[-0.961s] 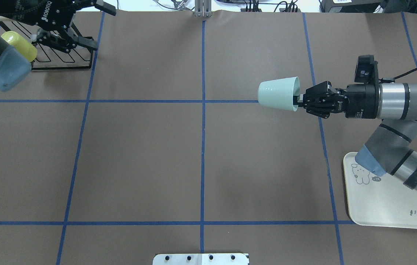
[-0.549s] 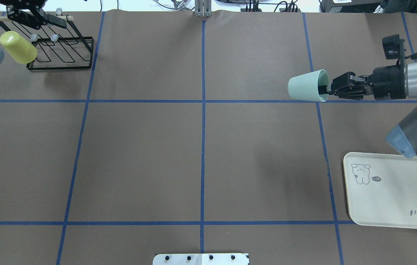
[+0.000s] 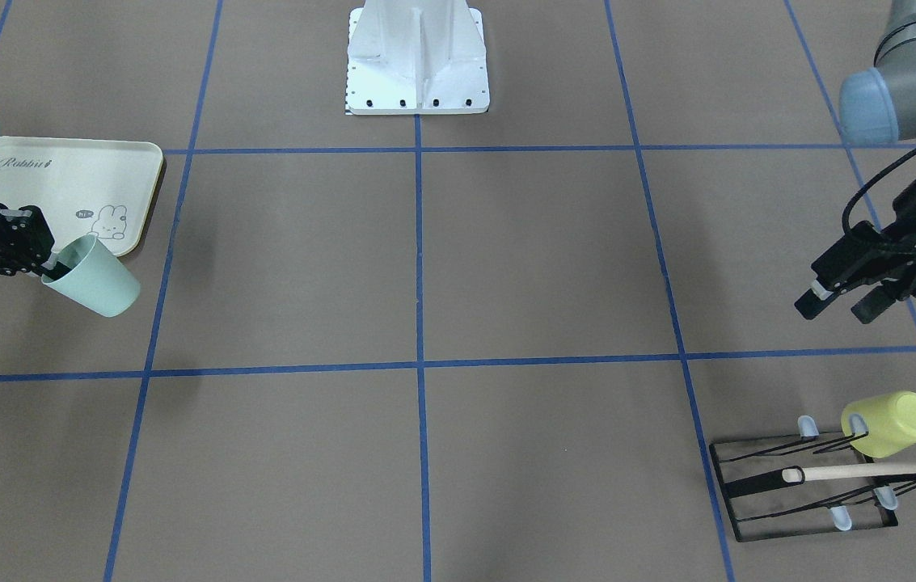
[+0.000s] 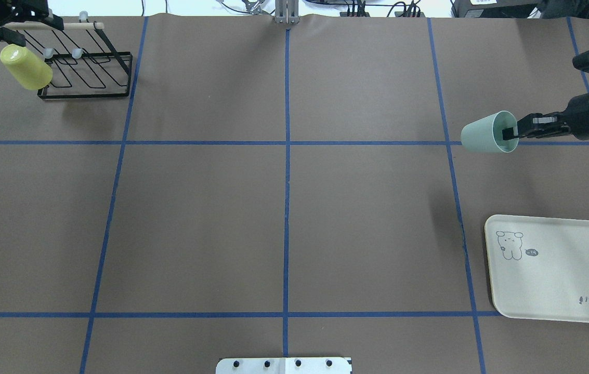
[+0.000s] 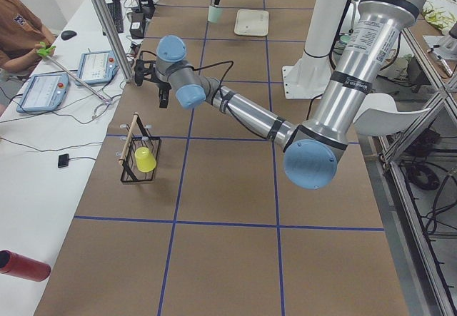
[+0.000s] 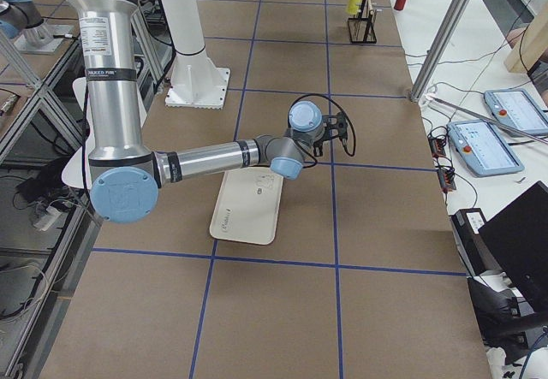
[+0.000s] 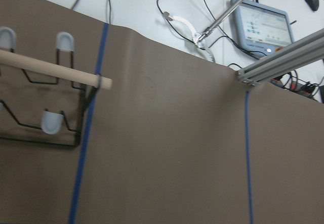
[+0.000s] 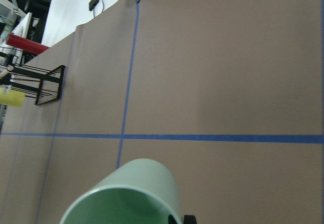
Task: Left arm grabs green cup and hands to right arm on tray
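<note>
Right tool [image 4: 508, 134] pinches the green cup's [image 4: 481, 139] rim at upper right, beyond the tray [image 4: 554, 296]. Left tool [image 3: 836, 309] hangs spread above the counter [image 4: 195, 218], near the rack [image 3: 797, 517] bearing 1 yellow-green cup [image 3: 890, 422].

Robotics lab: tape-gridded table [image 4: 195, 218], teach pendants [image 6: 485, 148], aluminium framing [image 6: 445, 37].

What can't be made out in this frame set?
Left gripper: overhead view, mostly cut off by the top-left corner.
Right gripper: its hold on the green cup, right wrist view, mostly cut off by the bottom edge.
Green cup: exterior right view, hidden behind the right arm wrist.
</note>
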Tool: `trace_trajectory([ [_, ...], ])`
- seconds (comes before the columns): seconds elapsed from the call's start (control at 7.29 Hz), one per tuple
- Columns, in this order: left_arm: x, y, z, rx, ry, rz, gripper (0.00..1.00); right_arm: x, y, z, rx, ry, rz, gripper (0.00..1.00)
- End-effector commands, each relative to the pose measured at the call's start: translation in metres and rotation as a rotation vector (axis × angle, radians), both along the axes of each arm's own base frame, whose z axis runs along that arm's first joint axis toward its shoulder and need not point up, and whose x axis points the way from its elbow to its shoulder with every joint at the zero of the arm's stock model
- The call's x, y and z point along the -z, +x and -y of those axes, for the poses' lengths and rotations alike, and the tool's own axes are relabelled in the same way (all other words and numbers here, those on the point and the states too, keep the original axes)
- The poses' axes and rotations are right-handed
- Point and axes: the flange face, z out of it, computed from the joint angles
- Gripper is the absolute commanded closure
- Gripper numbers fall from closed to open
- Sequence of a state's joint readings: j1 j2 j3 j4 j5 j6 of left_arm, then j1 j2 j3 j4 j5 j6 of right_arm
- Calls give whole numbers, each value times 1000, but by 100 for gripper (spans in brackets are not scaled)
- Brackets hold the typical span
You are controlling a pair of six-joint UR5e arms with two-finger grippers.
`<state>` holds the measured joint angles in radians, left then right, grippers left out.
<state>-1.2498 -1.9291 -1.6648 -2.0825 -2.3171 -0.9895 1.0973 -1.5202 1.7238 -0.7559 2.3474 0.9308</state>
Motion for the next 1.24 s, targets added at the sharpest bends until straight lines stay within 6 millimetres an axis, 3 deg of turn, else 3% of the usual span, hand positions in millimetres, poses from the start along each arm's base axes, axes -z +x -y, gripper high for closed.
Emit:
trace_trajectory([
  [0.0,-21,-13,-1,-51,-12,118,0,38,17,-28,122,-115,-251,100],
  [0.14,-24,-16,-10,-94,-36,167,0,36,20,-52,160,-190,-297,100],
  [0.27,-32,-20,-22,-138,-40,209,0,-2,28,-77,182,-262,-331,100],
  [0.55,-41,-28,-43,-123,-41,258,0,-53,39,-116,211,-255,-365,100],
  [0.82,-23,-31,-53,-123,-42,258,0,-95,33,-134,243,-238,-360,100],
  [1.1,-10,-32,-59,-124,-49,258,0,-116,30,-147,266,-204,-350,100],
])
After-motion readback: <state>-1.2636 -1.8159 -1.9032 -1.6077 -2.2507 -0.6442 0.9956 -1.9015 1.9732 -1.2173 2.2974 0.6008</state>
